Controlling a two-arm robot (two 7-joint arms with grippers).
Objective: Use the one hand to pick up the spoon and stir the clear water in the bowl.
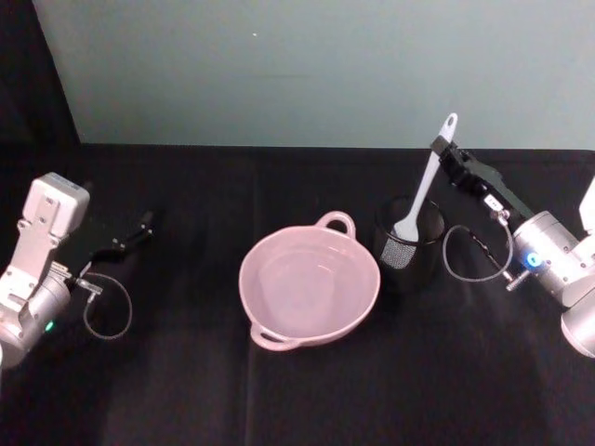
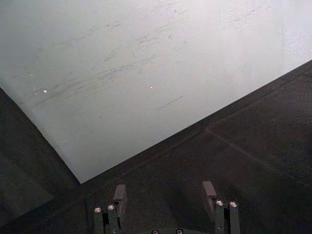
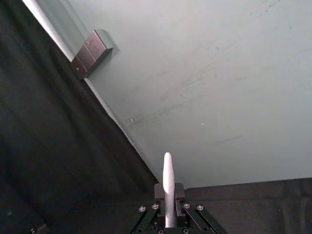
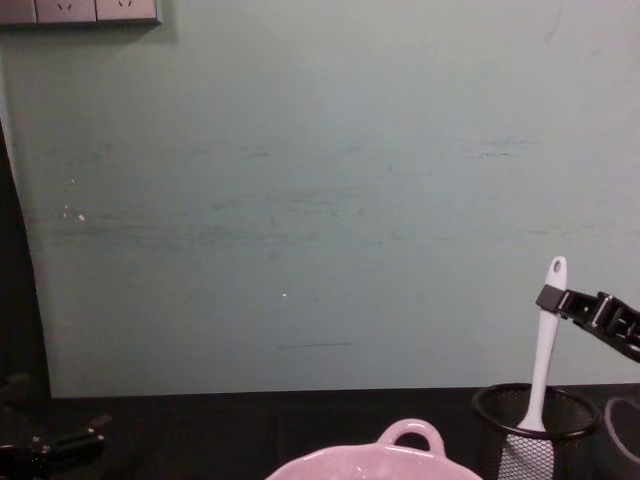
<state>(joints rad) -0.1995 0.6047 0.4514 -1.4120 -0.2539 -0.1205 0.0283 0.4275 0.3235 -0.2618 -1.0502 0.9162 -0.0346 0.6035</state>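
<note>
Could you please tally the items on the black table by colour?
Pink: 1, the bowl.
White: 1, the spoon, gripped by the right gripper, its scoop inside the cup.
Black: 1, the wire-mesh cup.
Total: 3.

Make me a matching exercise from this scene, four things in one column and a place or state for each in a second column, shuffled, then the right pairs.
Things:
1. slim white plastic spoon
2. pale pink glossy bowl
3. black wire-mesh cup
4. left gripper

Places or states:
A. fingers apart, holding nothing
B. standing beside the bowl, on the robot's right
C. handle pinched by the right gripper, scoop down in the cup
D. at the middle of the black table

Pairs: 1-C, 2-D, 3-B, 4-A
</note>
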